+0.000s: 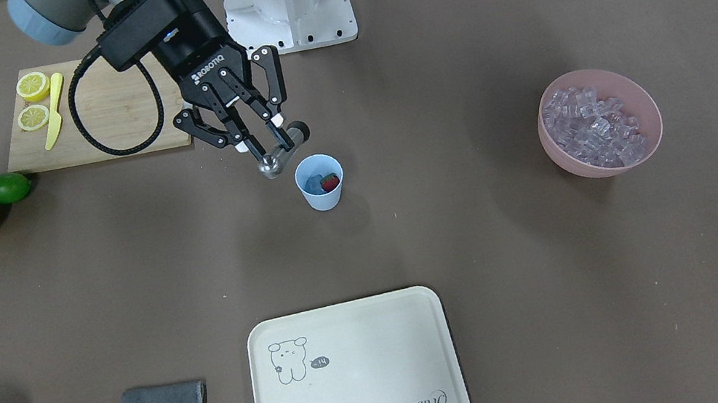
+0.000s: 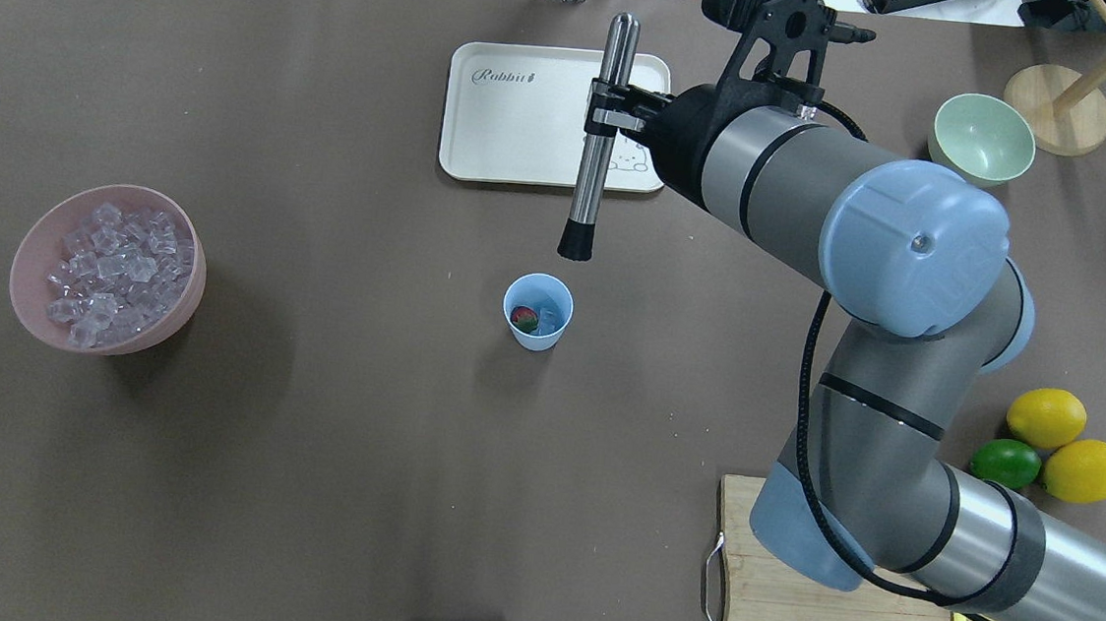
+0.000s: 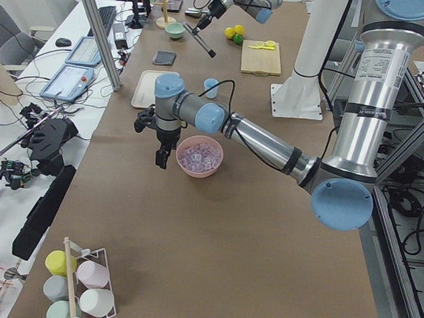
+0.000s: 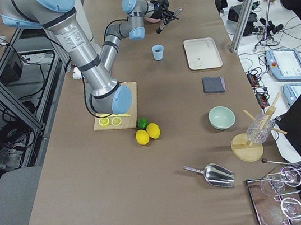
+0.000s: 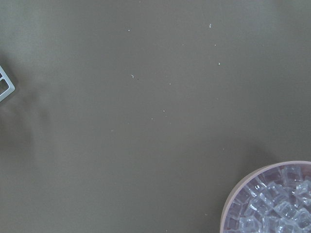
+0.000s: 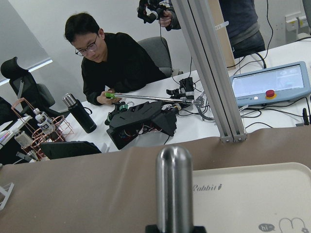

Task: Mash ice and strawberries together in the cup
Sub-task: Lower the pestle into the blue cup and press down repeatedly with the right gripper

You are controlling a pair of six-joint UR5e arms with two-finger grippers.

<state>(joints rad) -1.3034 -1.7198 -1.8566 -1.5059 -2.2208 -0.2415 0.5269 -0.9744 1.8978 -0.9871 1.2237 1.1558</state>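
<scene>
One steel muddler with a black tip (image 2: 597,156) is clamped in the right gripper (image 2: 608,108), long axis 12-to-6 overhead, tip pointing 6 at the small light blue cup (image 2: 536,337) mid-table, which holds a red strawberry (image 2: 524,319) and clear ice (image 2: 550,314). Left gripper (image 3: 161,158): fully open.

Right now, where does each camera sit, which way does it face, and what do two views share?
Front-facing: across the table, looking steeply down; right gripper holds the muddler.
Overhead: behind the robot, looking down; right arm enters from right.
Exterior left: table's end; near left arm by the pink bowl.
Exterior right: opposite end; near right arm.
Left wrist: straight down on table and pink bowl's rim.
Right wrist: level, past the muddler toward a seated person.
Shared: front-facing and overhead show the cup.
</scene>
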